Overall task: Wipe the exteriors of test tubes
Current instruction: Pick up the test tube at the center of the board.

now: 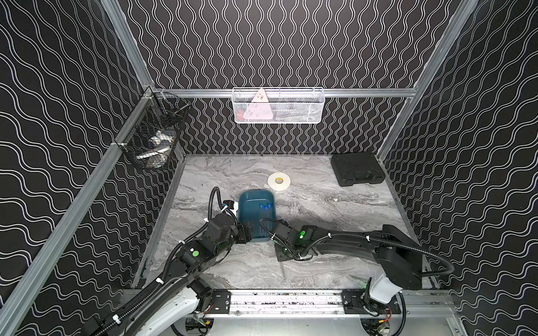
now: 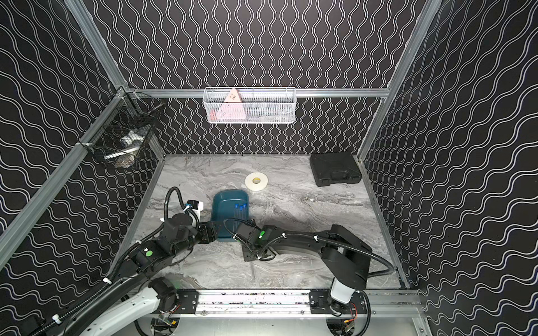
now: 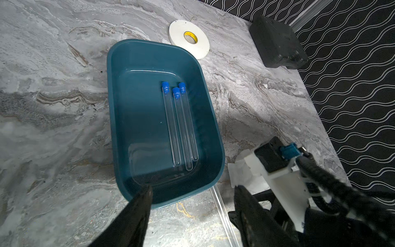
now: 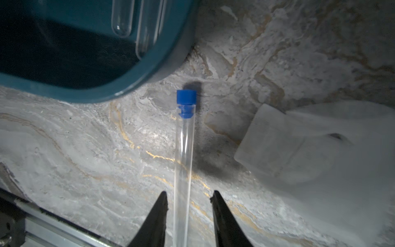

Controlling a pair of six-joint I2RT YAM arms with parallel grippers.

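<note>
Test tubes [image 1: 264,216] in teal tray [image 1: 249,203]

Black walls [image 1: 276,43] with white wavy lines enclose a grey marbled tabletop [image 1: 334,209] framed by aluminium rails [image 1: 349,92].

no text can be read anywhere. the tape roll [image 3: 190,36], at one o'clock from the teal tray [image 3: 116,96], has marks on its yellow core, too small to make out.
</note>
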